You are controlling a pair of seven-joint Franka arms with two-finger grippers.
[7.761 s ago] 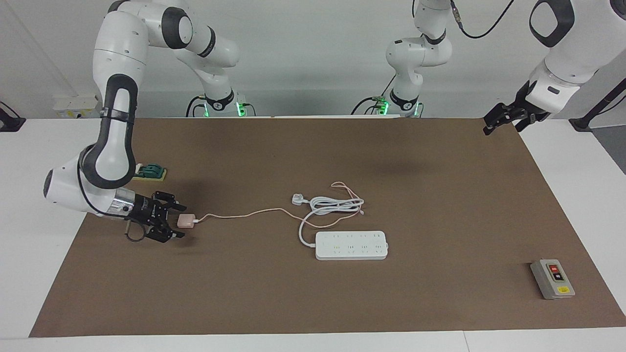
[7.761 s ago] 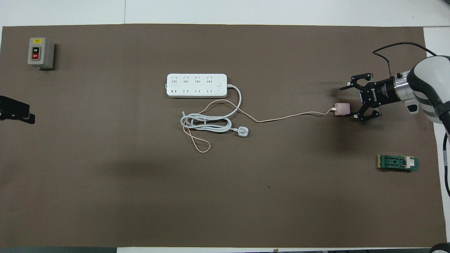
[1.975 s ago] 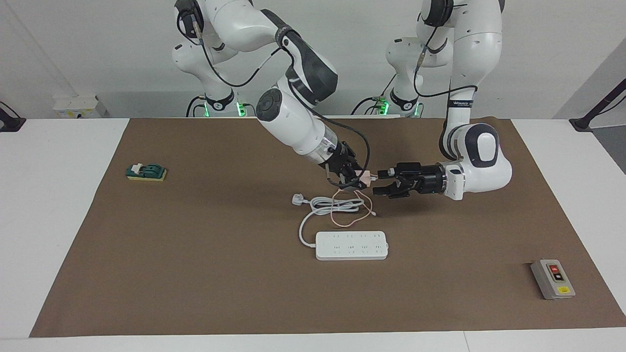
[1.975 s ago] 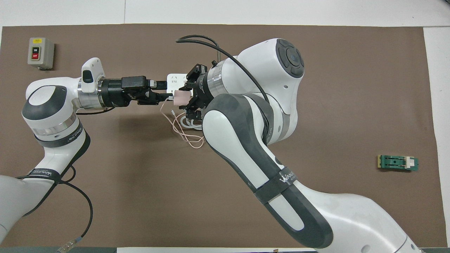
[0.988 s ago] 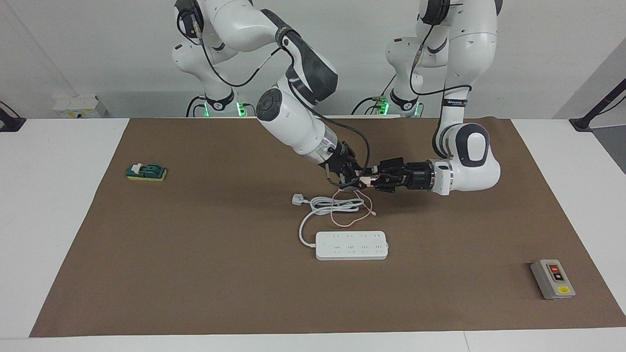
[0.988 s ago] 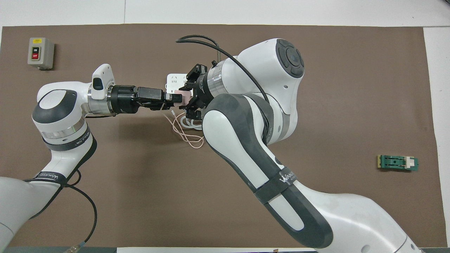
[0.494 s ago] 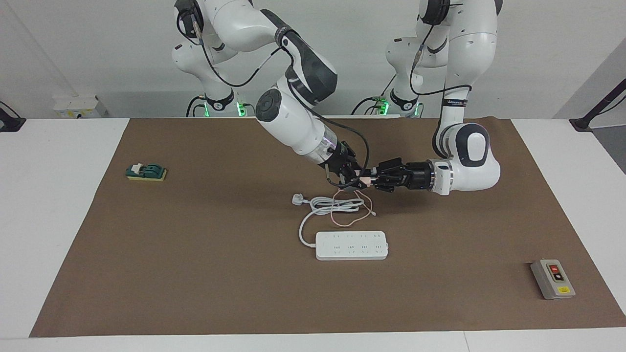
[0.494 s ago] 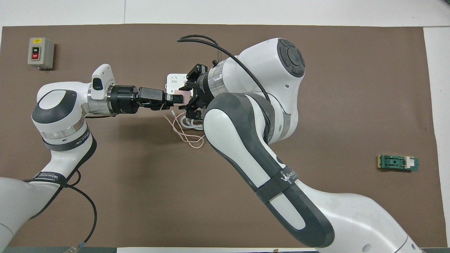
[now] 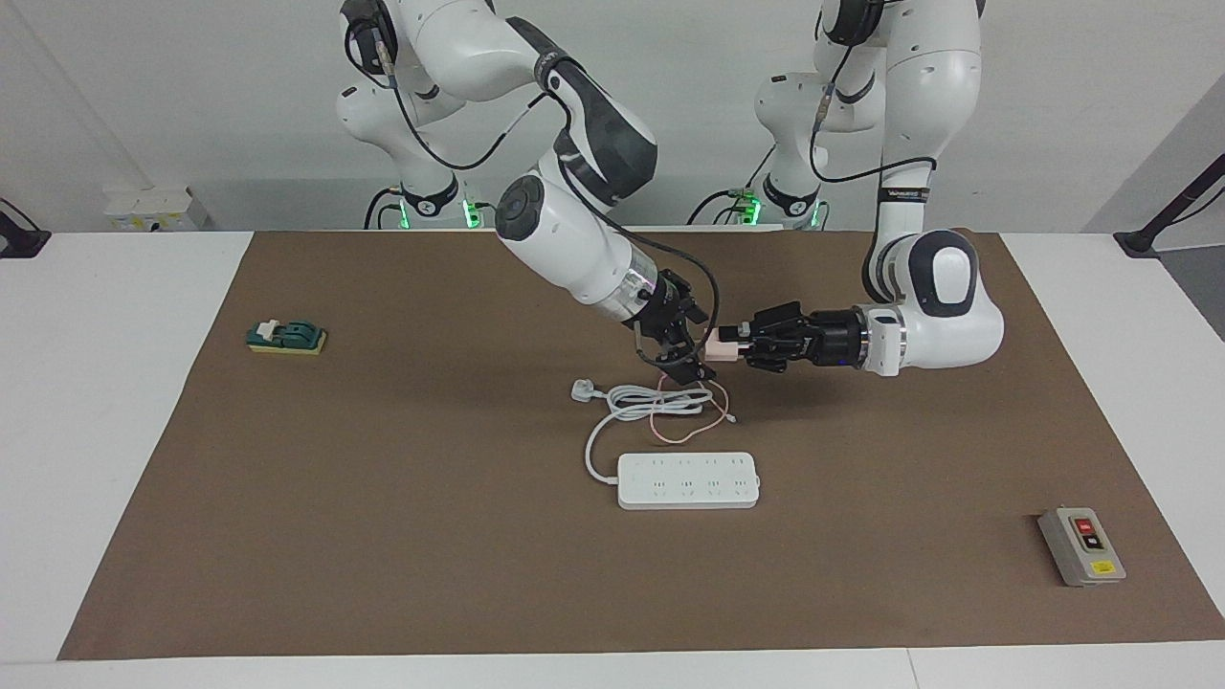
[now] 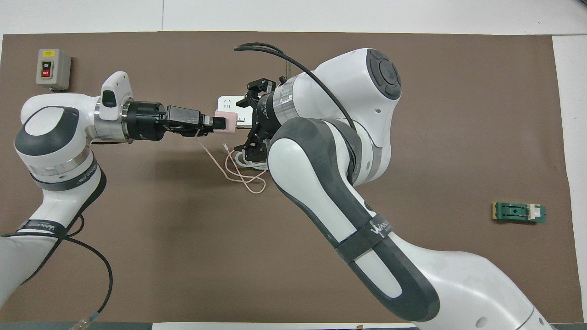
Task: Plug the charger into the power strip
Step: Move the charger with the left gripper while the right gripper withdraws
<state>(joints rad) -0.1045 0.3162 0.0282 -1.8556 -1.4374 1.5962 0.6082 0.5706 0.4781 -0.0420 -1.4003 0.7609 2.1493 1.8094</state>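
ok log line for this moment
phase: handover | left gripper: shut on pale pink cube charger | right gripper: open, beside it | long white power strip: unplugged

Robotics lab (two Franka arms (image 9: 574, 239), bare white walls)

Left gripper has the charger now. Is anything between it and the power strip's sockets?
Nothing solid covers the sockets of the power strip. The charger, in the left gripper, hangs over the coiled white cord and its own pink cable, which lie nearer the robots than the strip. The right gripper, open, hangs beside the charger.
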